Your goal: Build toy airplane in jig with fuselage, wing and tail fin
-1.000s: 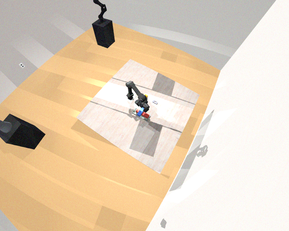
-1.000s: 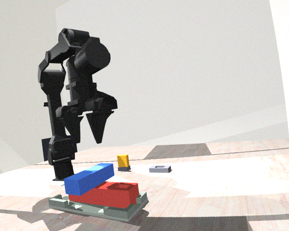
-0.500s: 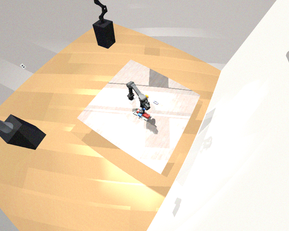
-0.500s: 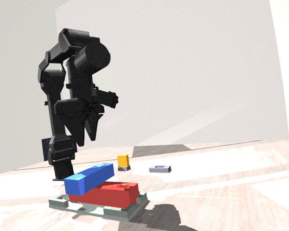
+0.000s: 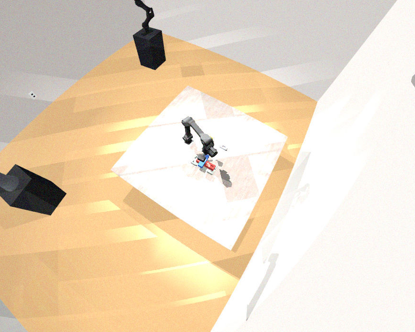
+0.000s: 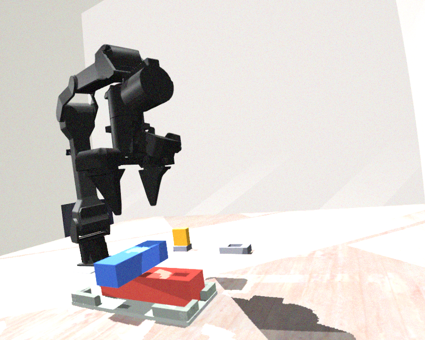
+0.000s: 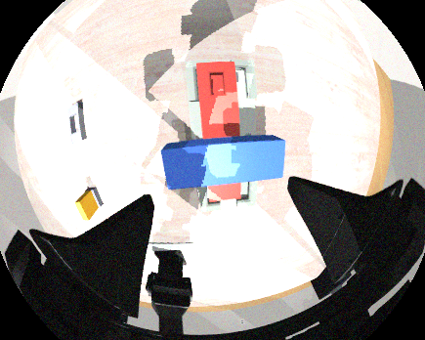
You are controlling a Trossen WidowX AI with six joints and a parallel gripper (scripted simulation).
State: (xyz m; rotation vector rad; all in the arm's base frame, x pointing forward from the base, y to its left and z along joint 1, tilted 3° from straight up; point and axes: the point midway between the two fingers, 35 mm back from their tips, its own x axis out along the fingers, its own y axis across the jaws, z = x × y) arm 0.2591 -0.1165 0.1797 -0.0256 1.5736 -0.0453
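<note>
The red fuselage (image 5: 210, 165) (image 6: 161, 289) (image 7: 206, 103) lies in the pale grey-green cradle (image 6: 172, 311) (image 7: 194, 119). The blue wing (image 5: 202, 163) (image 6: 132, 259) (image 7: 254, 161) lies crosswise on top of the fuselage; its tab and socket are hidden. The fuselage's tail socket (image 6: 181, 274) (image 7: 217, 84) is empty. The yellow tail fin (image 6: 181, 236) (image 7: 87, 205) stands upright in a small grey holder (image 6: 182, 248), away from the cradle. My gripper (image 6: 135, 209) (image 7: 220, 188) is open and empty, above the wing and touching nothing.
A second small grey holder (image 5: 223, 147) (image 6: 235, 250) (image 7: 81, 119) with an empty recess lies beyond the cradle, to the right of the tail fin in the exterior view. The arm's base (image 5: 188, 138) (image 6: 93, 250) stands behind the cradle. Two black pedestals (image 5: 150, 50) (image 5: 39, 194) stand away from the work surface.
</note>
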